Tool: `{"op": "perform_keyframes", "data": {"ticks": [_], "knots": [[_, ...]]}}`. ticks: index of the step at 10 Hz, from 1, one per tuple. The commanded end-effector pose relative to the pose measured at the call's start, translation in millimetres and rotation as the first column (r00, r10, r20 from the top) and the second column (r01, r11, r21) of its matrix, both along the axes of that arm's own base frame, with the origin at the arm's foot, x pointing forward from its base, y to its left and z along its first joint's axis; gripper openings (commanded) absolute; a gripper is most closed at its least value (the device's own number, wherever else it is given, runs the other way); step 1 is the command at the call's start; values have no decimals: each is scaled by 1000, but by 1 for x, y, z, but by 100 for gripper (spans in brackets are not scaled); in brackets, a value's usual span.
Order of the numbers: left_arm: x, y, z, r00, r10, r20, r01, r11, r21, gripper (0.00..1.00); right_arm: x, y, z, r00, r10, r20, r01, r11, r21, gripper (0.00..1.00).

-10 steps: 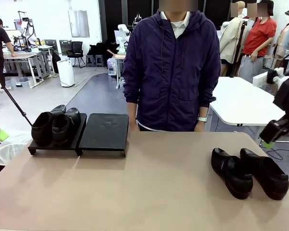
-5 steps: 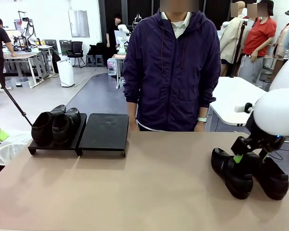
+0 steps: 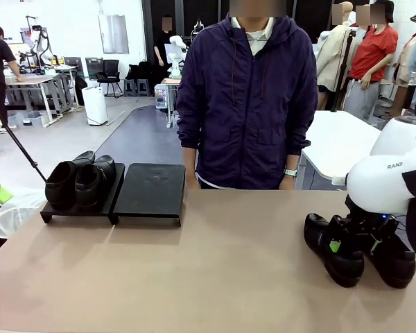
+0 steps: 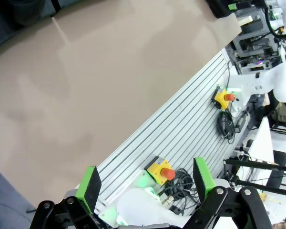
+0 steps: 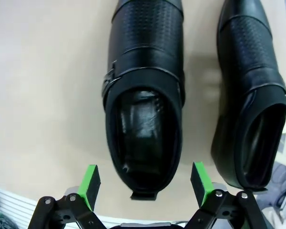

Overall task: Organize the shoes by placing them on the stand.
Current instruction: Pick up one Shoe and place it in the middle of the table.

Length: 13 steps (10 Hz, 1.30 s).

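One shoe lay on the tabletop, right between the green pads of the right claw, with its heel end nearest to the claw. Its twin lay just beside it, with only a thin gap between them. The right claw was wide open, held nothing and hung low over the heel. I think the job here was to grab this shoe. To do it well, the claw should go straight down, one pad on each side of the heel, and not bump the twin. It should squeeze firmly but gently, because shiny leather may slip. This pair lay near the right edge, well apart from the stand at the far left. On the stand's left half two more shoes sat side by side, so the bare right half looked like the place to go. The left claw was open too, holding nothing, above the tabletop's edge. A person stood at the far side.
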<state>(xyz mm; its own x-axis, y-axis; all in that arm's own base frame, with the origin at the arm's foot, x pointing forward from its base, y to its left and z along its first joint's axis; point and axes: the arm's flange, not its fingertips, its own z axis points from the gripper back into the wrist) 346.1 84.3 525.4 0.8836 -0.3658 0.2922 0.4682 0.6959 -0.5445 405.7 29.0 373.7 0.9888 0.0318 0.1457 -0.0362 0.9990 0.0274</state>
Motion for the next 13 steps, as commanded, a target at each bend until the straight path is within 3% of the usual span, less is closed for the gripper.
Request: {"op": "perform_keyframes", "data": {"ticks": [1,4,8,9,10,11,13], "knots": [[-2,2,2,1000,2,-12,-2,1000,4,100,-25,-9,-21,994,-95,48,95,995,11,100],[-2,2,2,1000,2,-12,-2,1000,4,100,-18,-23,-33,983,-171,67,170,985,12,100],[-2,2,2,1000,2,-12,-2,1000,4,100,-14,-22,-43,981,-189,48,190,981,-27,100],[-2,2,2,1000,2,-12,-2,1000,4,100,-13,-22,-46,978,-206,38,207,978,-17,92],[-2,2,2,1000,2,-12,-2,1000,4,100,-13,-23,-46,978,-203,37,204,979,-11,36],[-2,2,2,1000,2,-12,-2,1000,4,100,-13,-22,-46,978,-205,41,206,979,-12,0],[-2,2,2,1000,2,-12,-2,1000,4,100,-13,-21,-46,979,-198,57,199,980,-13,0]]}}
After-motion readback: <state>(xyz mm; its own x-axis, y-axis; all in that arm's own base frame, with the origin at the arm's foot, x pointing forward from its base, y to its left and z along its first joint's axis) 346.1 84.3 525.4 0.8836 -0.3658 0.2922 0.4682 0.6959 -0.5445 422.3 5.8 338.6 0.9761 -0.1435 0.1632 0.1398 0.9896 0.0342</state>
